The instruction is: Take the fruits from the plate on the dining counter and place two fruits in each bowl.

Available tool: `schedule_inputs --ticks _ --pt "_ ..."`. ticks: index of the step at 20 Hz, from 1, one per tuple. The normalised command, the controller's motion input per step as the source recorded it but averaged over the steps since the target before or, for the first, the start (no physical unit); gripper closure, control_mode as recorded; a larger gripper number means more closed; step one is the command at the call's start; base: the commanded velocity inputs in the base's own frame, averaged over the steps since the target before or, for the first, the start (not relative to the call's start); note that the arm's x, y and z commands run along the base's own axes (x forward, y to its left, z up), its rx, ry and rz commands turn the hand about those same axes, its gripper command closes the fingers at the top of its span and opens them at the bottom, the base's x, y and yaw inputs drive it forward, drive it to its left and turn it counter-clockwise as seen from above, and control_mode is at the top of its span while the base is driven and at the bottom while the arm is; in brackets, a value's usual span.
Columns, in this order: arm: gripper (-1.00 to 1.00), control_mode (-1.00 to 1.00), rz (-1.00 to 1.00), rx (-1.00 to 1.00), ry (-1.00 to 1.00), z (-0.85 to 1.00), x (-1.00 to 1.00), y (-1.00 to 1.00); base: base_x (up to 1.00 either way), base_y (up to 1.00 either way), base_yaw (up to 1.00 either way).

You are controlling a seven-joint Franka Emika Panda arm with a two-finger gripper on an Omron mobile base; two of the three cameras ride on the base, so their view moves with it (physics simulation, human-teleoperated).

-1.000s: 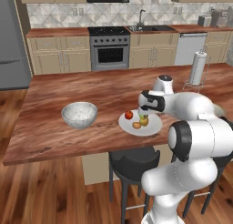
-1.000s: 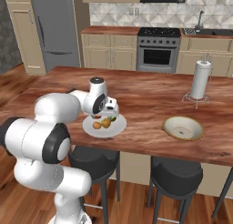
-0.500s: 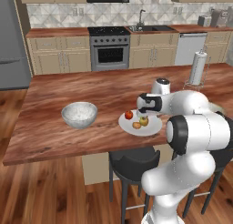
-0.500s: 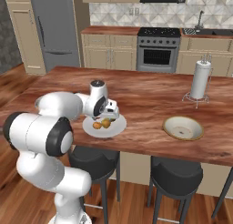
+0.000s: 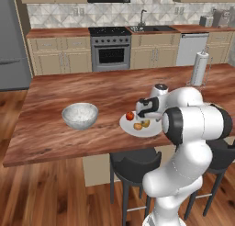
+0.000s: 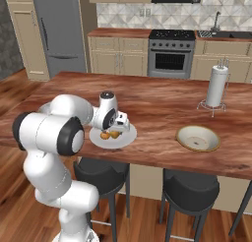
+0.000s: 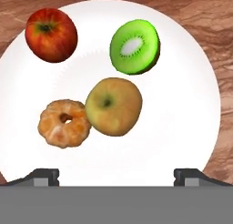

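While the end effector (image 7: 116,175) hangs just over the plate (image 7: 191,127) with its two tips wide apart and nothing between them, all four fruits lie on the plate. From the hand view, the red fruit (image 7: 51,34) and the green fruit (image 7: 134,46) sit at the far side, and the yellow fruit (image 7: 113,106) touches the orange fruit (image 7: 64,123) nearer the tips. On the brown table (image 5: 69,92), the grey bowl (image 5: 80,115) sits well apart on one side of the plate, and the beige bowl (image 6: 198,138) sits well apart on the other side, near a paper towel roll (image 6: 217,86).
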Motion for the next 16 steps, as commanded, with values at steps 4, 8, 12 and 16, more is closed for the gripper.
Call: schedule_inputs --ticks 4,8,12,16 --pt "-1.0 -1.0 -0.03 0.0 0.0 -0.12 0.28 0.03 0.0 0.0 0.0" --pt "-1.0 -1.0 -0.03 0.0 0.0 -0.08 0.28 0.02 0.0 0.0 0.0" --pt "-1.0 -1.0 -0.02 0.0 0.0 -0.1 0.25 0.0 0.0 0.0 0.0" --pt "-1.0 -1.0 -0.01 0.0 0.02 -0.28 0.15 0.01 0.0 0.0 0.0"
